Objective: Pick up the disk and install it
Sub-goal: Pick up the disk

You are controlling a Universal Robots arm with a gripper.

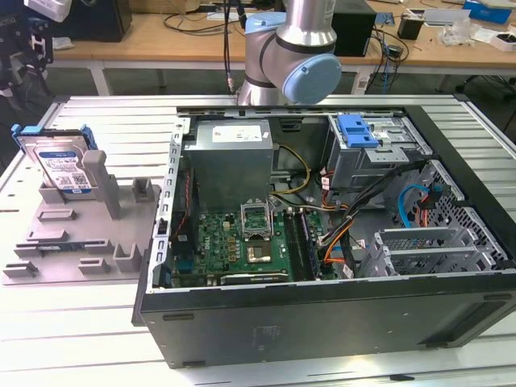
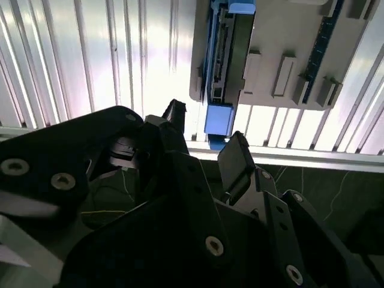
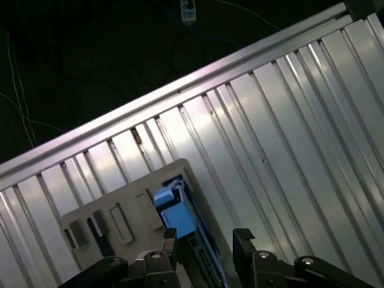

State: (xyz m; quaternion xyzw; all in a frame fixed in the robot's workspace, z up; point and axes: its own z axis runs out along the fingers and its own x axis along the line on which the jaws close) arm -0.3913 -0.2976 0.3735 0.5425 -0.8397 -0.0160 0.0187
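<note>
Hand: your gripper [image 3: 207,235] is part open, its fingers [image 3: 243,235] apart with nothing clamped between them.
Disk: the disk [image 1: 60,165] stands on edge, leaning back in the grey holder [image 1: 81,234] on the table [image 1: 89,322]. It is at the exterior view's left, well apart from the computer case [image 1: 322,310].
Step in hand: by my reading, you are lining up above the disk for the pick; it sits in the holder, not lifted.
Doing it well: keep the fingers square to the disk's flat faces, one on each side. Mind the grey post [image 1: 95,173] just beside it, and close on the blue frame, not on a corner.
First wrist view: use this for line-up; the disk's blue frame [image 3: 177,216] runs between the two fingertips.
Second wrist view: look here for the disk edge-on [image 2: 225,54] and its blue tab [image 2: 219,119] near the table's edge.
Exterior view: go here for the lean of the disk, the open case, and the drive bay [image 1: 359,133] at its far side.
</note>
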